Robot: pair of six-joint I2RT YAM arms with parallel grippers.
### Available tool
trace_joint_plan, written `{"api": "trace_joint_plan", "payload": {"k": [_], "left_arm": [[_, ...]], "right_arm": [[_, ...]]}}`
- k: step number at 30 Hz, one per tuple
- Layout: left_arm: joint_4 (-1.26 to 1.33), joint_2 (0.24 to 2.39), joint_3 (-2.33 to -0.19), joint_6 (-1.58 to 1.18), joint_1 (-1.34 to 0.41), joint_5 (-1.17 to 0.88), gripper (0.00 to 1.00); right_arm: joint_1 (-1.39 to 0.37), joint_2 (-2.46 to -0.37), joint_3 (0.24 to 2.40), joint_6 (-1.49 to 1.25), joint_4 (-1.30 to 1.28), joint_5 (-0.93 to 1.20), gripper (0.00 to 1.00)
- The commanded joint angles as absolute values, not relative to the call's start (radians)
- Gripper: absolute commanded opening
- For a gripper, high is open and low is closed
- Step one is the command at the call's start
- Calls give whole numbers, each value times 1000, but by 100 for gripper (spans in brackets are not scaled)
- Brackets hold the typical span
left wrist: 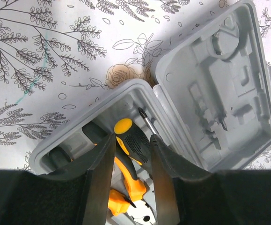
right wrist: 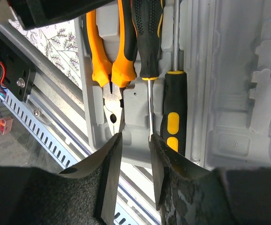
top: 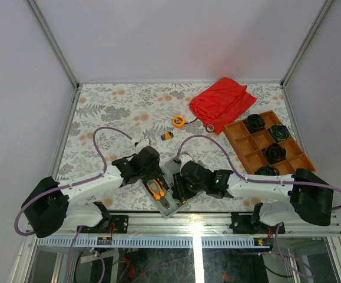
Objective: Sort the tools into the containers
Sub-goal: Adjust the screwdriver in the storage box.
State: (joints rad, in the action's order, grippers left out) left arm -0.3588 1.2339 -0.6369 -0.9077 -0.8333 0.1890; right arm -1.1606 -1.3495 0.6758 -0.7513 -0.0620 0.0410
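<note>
Over floral-print surface (top: 111, 106), holding left tool (left wrist: 132, 137) parted, empty, above short orange-and-black screwdriver (left wrist: 126, 129) lying in grey plastic case (left wrist: 229, 93); holding right tool (right wrist: 135, 137) parted, empty.

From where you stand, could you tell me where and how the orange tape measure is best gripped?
Grip the tape measure across its round body, coming straight down: it seems to lie flat on the table with open space at both sides for the jaws.

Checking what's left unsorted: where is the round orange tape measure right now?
In the top view, the tape measure lies on the table beyond the grey case, just left of the red cloth, with the tiny orange-black piece nearest it.
</note>
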Motion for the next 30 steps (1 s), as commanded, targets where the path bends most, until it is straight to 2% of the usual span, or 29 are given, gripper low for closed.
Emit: {"api": "trace_joint_plan", "payload": {"k": [1,9,19,30], "left_arm": [[-294,1258,-626,-889,-821,180,35],[-292,1282,-622,-877,-816,174,35],[-253,1302,-598,-888,-816,146,31],[-247,1315,-585,-884,-817,148,29]], "right_arm": [[-1173,-1353,695,-770,-50,11,37],[-1172,-1359,714,-777,-100,-25,37],[-1189,-1424,724,-729,-30,128,32],[-1263,-1560,872,-726,-267,-86,29]]}}
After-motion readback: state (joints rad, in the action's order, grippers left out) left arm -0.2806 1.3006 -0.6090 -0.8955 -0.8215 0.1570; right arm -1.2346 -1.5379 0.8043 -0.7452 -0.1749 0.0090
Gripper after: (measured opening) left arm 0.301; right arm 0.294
